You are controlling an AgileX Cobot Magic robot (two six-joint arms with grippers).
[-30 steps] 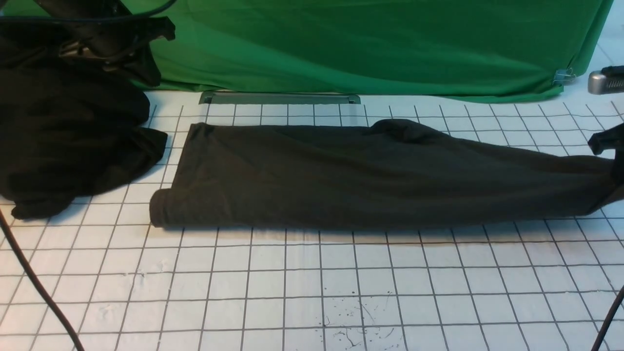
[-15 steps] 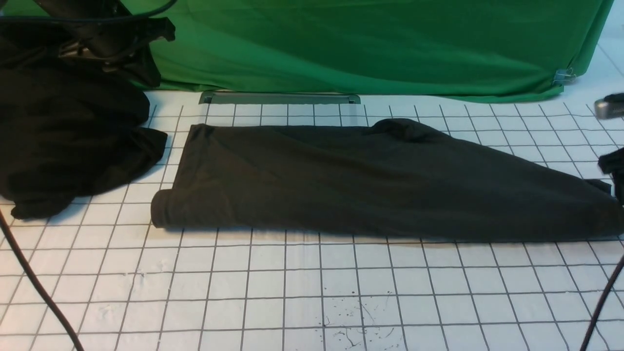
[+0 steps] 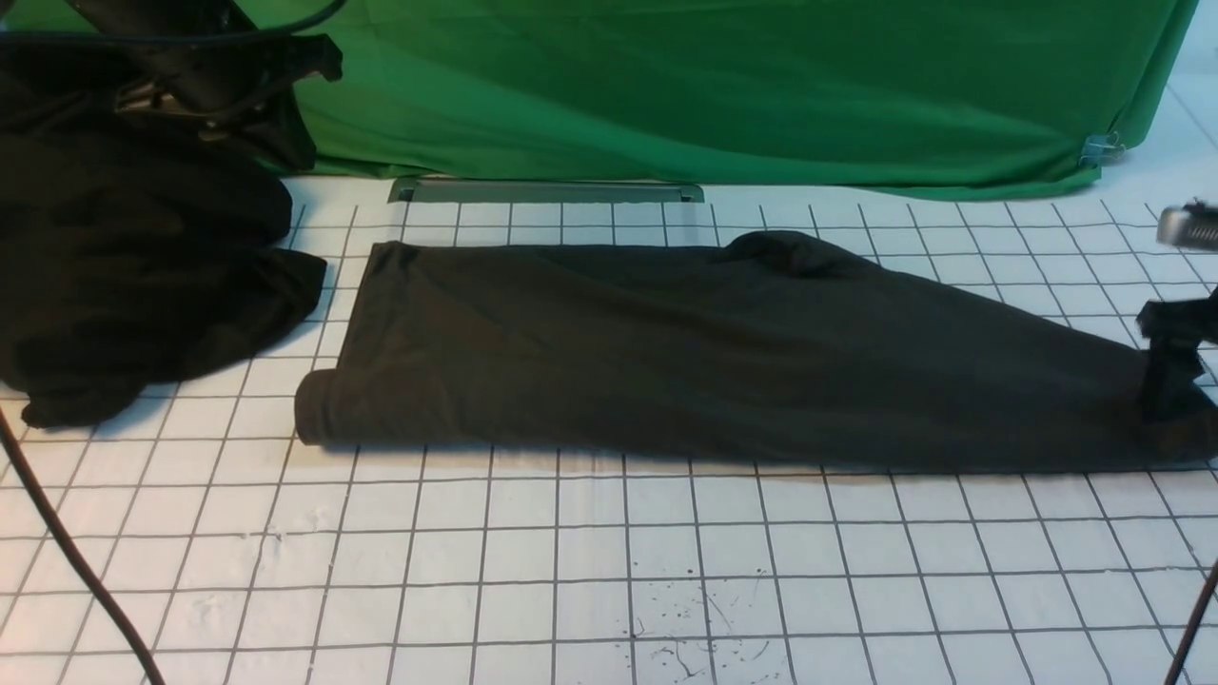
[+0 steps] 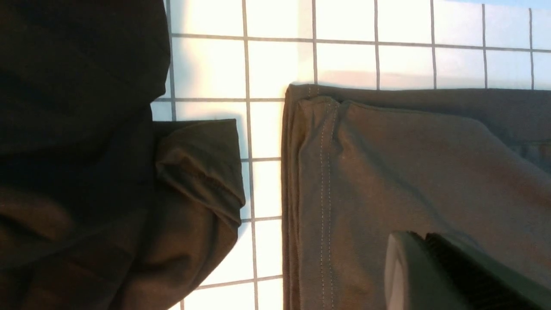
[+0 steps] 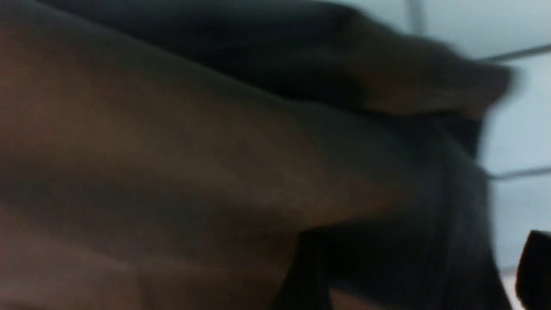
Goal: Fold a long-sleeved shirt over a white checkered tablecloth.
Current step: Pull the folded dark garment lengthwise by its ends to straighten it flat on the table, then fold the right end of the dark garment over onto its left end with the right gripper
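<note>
We judge the shirt (image 3: 723, 352) soft and limp, best pinched at its doubled right end, where our right claw (image 3: 1168, 376) gapes open; the left claw is nearly shut.

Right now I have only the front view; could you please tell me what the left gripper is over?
Observer: In the left wrist view, the left gripper shows over the hemmed end of the long-sleeved shirt. Both fingers are in frame.
Operator: Is that end layered?
Observer: Yes. A hem with two rows of pale stitching lies over another layer of the same cloth.
Operator: And the other end?
Observer: The right gripper is there. Its wrist view is blurred: shirt cloth fills it, with the white checkered tablecloth along one edge. The jaws are wide open.
</note>
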